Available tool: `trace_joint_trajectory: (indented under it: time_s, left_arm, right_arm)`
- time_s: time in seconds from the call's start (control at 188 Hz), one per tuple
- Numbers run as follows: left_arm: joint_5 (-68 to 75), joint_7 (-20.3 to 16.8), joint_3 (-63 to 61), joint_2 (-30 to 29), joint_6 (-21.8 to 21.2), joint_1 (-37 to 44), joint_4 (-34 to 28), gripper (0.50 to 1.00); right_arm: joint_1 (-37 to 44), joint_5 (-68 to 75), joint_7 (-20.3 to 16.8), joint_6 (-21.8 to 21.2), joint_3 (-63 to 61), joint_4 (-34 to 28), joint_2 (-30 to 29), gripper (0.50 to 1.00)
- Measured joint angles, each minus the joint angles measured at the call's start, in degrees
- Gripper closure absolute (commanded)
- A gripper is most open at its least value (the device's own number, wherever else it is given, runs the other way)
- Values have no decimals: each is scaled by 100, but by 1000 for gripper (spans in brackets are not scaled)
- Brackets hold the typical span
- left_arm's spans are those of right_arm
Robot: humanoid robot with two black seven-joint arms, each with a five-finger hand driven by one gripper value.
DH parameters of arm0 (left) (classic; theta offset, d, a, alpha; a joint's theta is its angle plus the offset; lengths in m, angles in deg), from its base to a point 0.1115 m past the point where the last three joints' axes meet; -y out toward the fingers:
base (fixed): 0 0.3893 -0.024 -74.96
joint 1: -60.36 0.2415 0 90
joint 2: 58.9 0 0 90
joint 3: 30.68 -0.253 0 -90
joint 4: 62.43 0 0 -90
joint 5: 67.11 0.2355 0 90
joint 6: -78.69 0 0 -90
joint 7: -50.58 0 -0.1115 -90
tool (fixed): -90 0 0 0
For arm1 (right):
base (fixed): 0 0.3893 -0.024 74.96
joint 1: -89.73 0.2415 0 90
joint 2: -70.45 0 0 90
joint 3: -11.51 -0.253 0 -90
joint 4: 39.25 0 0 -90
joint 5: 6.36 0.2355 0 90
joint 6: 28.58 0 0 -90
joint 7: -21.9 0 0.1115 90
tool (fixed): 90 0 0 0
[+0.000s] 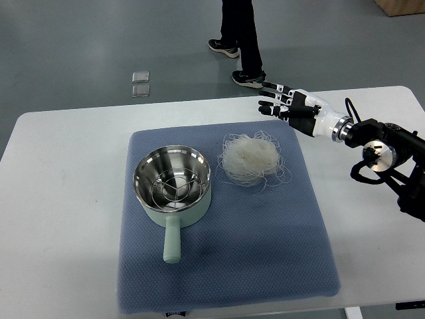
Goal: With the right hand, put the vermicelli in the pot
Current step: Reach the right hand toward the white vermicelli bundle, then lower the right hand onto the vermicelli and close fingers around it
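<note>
A pale tangle of vermicelli [251,159] lies on the blue mat [265,252], right of the pot. The pot [173,187] is pale green with a shiny steel inside, a wire rack in it, and its handle pointing toward me. My right hand [282,102] comes in from the right edge. It hovers above the mat's far right corner, up and right of the vermicelli, fingers spread and holding nothing. It does not touch the vermicelli.
The mat lies on a white table [60,199]. A person's legs and shoes [240,46] stand on the floor just beyond the table's far edge, close to my right hand. Two small clear packets [140,83] lie on the floor.
</note>
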Motion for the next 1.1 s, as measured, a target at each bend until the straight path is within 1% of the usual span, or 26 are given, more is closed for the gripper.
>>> trace_joint_trajectory:
  time_s: [0.302,0.414,0.578,0.812,0.944,1.098]
  left_arm:
    - [0,-24,11,0,-23,22,6,500]
    - [0,-24,-1,0,-24,-15,22,500]
    - [0,-26,-9,0,-24,-64,21,500]
    - [0,-26,-5,0,-24,-66,20,500]
    - [0,-25,-5,0,-24,-67,22,500]
    - [0,-25,-7,0,-24,-65,22,500]
  right_arm:
    - [-12,-18,-9,18,57,3,30,570]
    - [27,-285,-9,-14,138,-5,74,570]
    - [163,-1323,15,-35,166,-51,79,572]
    - [466,-3188,60,-94,235,-434,254,572]
    - [769,-4033,119,-281,625,-701,482,572]
    - [1128,-4682,190,-306,1185,-802,603,572]
